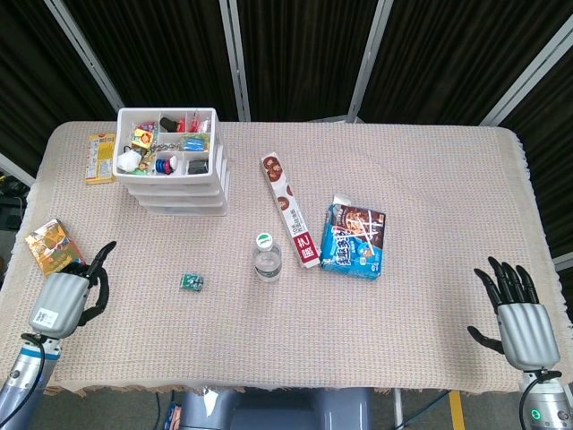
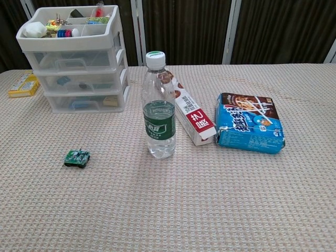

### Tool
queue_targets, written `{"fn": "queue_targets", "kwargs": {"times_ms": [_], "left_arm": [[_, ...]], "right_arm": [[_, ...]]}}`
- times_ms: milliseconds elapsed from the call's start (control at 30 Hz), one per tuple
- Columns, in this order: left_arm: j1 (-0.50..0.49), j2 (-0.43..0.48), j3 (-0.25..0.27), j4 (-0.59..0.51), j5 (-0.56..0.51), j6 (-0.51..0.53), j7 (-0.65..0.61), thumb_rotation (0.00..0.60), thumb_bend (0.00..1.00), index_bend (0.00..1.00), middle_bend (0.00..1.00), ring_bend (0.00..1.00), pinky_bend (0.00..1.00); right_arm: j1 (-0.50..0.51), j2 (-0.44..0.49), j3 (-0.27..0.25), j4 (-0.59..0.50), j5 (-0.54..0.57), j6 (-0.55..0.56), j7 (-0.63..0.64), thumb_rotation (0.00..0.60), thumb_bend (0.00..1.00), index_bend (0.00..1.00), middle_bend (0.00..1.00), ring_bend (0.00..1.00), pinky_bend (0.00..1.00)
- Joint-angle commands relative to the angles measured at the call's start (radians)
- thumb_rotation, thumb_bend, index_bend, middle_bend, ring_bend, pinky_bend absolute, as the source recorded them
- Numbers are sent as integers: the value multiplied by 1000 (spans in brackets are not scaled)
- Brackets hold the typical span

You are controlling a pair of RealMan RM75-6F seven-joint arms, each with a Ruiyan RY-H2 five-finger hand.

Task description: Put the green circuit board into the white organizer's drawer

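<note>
The small green circuit board (image 1: 192,283) lies flat on the woven cloth, left of the water bottle; the chest view shows the circuit board (image 2: 77,157) too. The white organizer (image 1: 170,170) stands at the back left with its three drawers closed and small items in its top tray; in the chest view the organizer (image 2: 79,68) is at the upper left. My left hand (image 1: 70,294) hovers at the table's front left corner, fingers partly curled, holding nothing, well left of the board. My right hand (image 1: 517,313) is at the front right edge, fingers spread, empty.
A water bottle (image 1: 267,257) stands upright mid-table. A long red-and-white box (image 1: 289,208) and a blue snack box (image 1: 354,237) lie right of it. A yellow box (image 1: 99,158) sits left of the organizer, and a snack packet (image 1: 48,245) lies near my left hand.
</note>
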Motion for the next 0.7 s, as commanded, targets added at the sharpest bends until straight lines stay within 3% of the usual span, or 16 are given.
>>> {"fn": "queue_targets", "kwargs": {"times_ms": [33, 267, 500, 700], "left_arm": [[-74, -28, -62, -77, -162, -153, -61, 600, 753, 0, 856, 762, 577], [-184, -86, -163, -117, -459, -352, -81, 600, 801, 0, 897, 800, 603], [-285, -168, -246, -50, -695, -428, -50, 600, 801, 0, 898, 801, 603], [-338, -229, -276, 20, -803, -457, -46, 600, 801, 0, 898, 801, 603]], "right_arm": [[0, 0, 0, 0, 1, -1, 1, 600, 17, 130, 0, 0, 0], [3, 3, -1, -3, 4, -9, 7, 600, 17, 132, 0, 0, 0], [6, 10, 1, -11, 17, -24, 26, 600, 17, 133, 0, 0, 0], [7, 11, 1, -14, 19, -26, 28, 600, 16, 134, 0, 0, 0]]}}
